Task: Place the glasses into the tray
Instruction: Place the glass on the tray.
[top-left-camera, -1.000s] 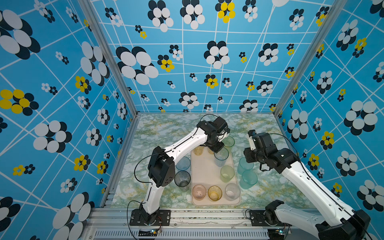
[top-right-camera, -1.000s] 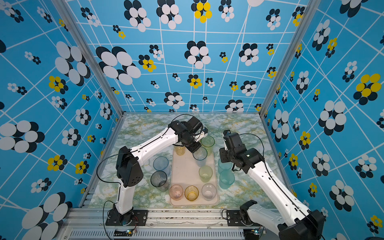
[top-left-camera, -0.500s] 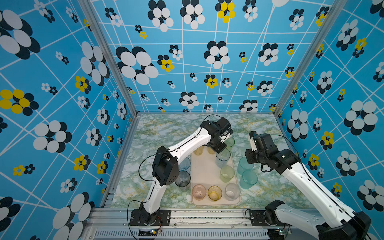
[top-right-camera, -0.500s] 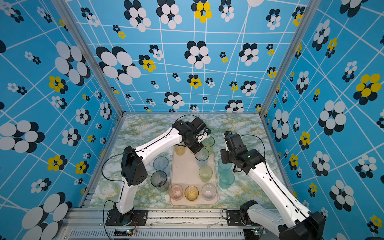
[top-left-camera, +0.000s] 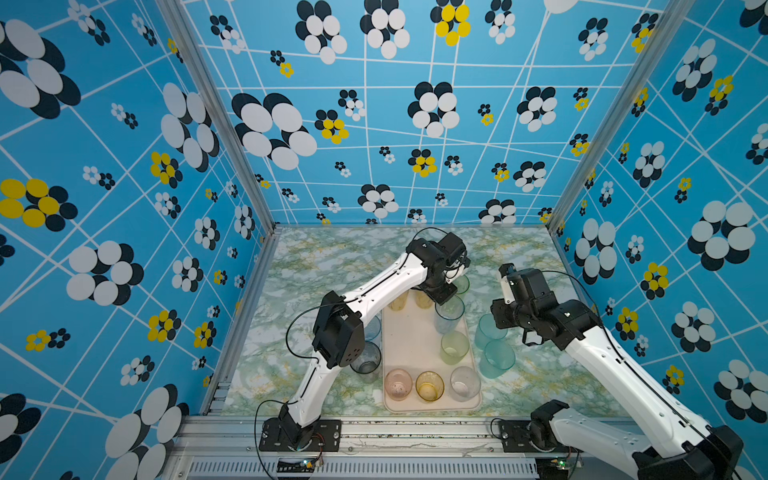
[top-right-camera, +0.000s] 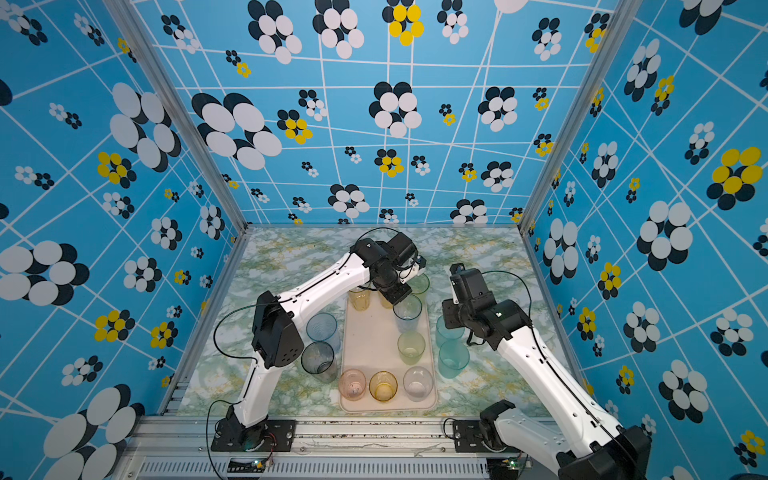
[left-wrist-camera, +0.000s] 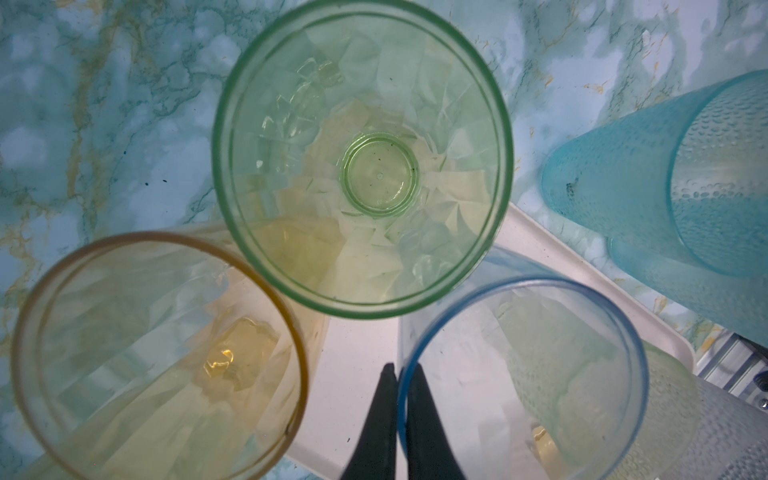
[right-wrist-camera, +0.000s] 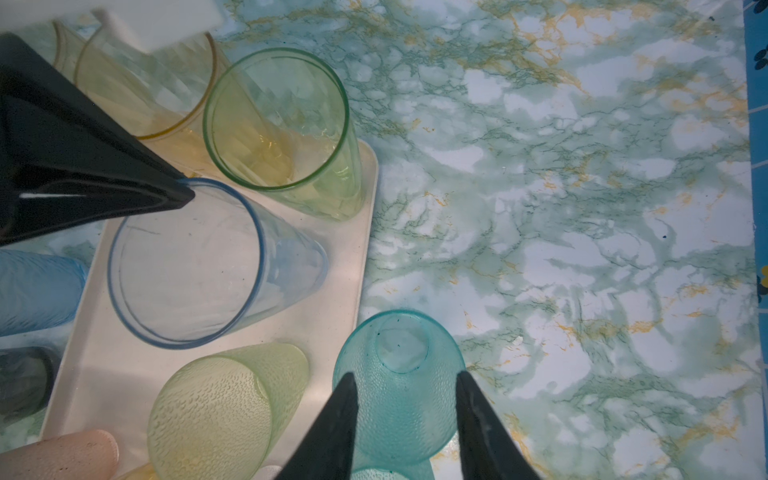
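We find left gripper (left-wrist-camera: 402, 374) pinching blue glass (left-wrist-camera: 519, 374) rim, right gripper (right-wrist-camera: 405, 378) hovering part open above teal glass (right-wrist-camera: 399, 415); we judge both light, slick, crushable.

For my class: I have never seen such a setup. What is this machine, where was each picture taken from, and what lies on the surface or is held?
A robot's left arm and right arm stand at a marbled table. Two pictures look down from above; two come from cameras on the wrists. Tinted tumblers stand on a cream tray and beside it. The left pincer pinches the rim of a blue-rimmed tumbler; the right pincer hovers part open above a teal tumbler beside the tray.
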